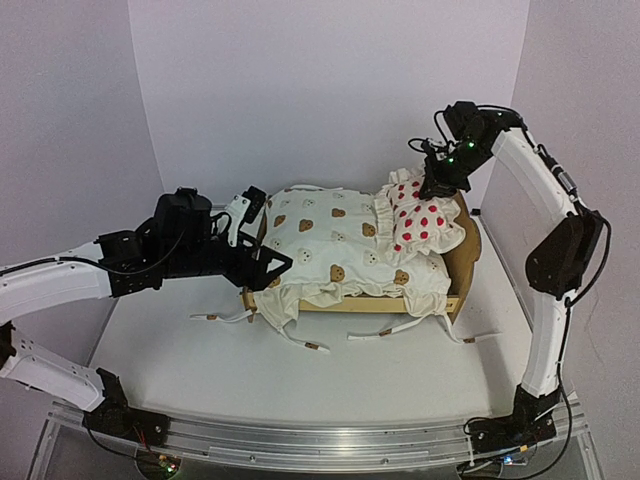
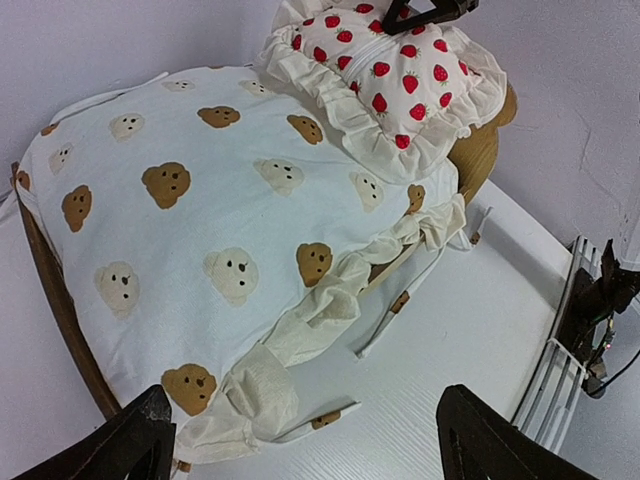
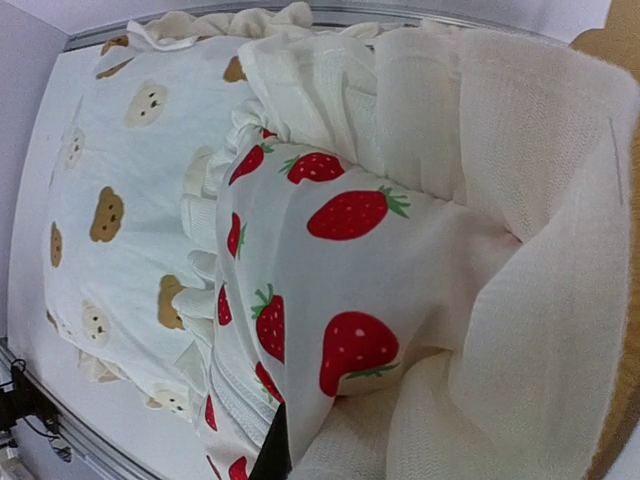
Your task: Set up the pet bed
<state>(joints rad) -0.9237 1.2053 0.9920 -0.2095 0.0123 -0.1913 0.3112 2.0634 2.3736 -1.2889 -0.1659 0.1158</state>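
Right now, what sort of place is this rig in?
Probably a lab test booth: plain white walls enclose a white table, and the left arm and right arm are mounted on a metal rail at its near edge.

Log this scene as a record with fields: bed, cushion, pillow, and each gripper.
pet bed: wooden frame on the table, headboard on the right in the top view
cushion: bear-print, lying in the frame, ties trailing onto the table
pillow: strawberry print, on the cushion at the headboard end
left gripper: open, at the foot end, holding nothing
right gripper: shut on the pillow's upper edge
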